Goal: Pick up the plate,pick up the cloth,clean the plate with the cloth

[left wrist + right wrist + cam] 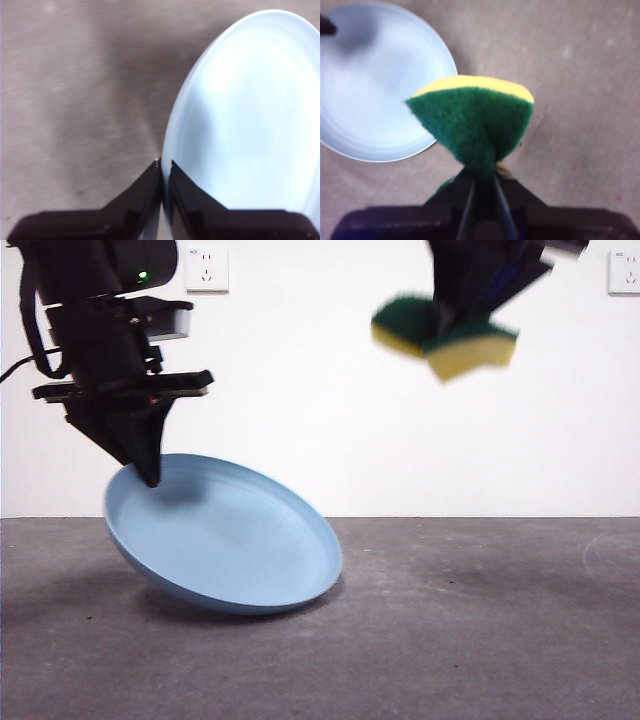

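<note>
Grey tabletop [480,640], white wall behind. Plate [225,540] is pinched at its rim by the left gripper [164,167], tilted, far edge apparently resting on the table. Sponge [450,340] is squeezed in the right gripper [482,187], held high and apart. Sponge should be put down on the table. Contact under the plate is hard to make out.

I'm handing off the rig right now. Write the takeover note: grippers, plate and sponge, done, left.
Left gripper: shut on the rim of the wide, shallow light-blue plate, which is tilted, its lower edge on the grey table.
Right gripper: shut on the yellow foam sponge with green scouring face, squeezed, held high and apart from the plate.
Done: both things gripped.
Left: lower the plate to the table and let go, then put the sponge down.
</note>
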